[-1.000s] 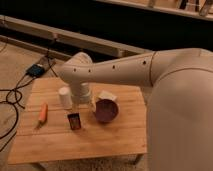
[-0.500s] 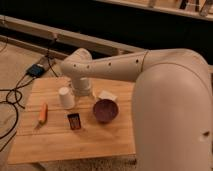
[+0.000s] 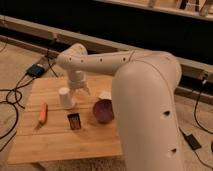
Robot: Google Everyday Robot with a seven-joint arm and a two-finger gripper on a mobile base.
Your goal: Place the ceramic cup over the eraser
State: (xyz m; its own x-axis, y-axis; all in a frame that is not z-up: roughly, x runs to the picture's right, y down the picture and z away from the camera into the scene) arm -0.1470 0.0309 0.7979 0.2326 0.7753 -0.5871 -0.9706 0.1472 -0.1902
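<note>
Claw (image 3: pixel 81 90) open, empty, well above surface (image 3: pixel 55 142); cup (image 3: pixel 65 97) upside down just beside claw; eraser (image 3: pixel 74 121) nearer camera than claw, apart from cup.

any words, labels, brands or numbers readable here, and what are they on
No text can be read anywhere.
Eraser: an orange-tan mark on its face, too blurred to read.
Ceramic cup: plain white, no lettering seen.
Gripper, just right of the cup above the table: no label visible.
</note>
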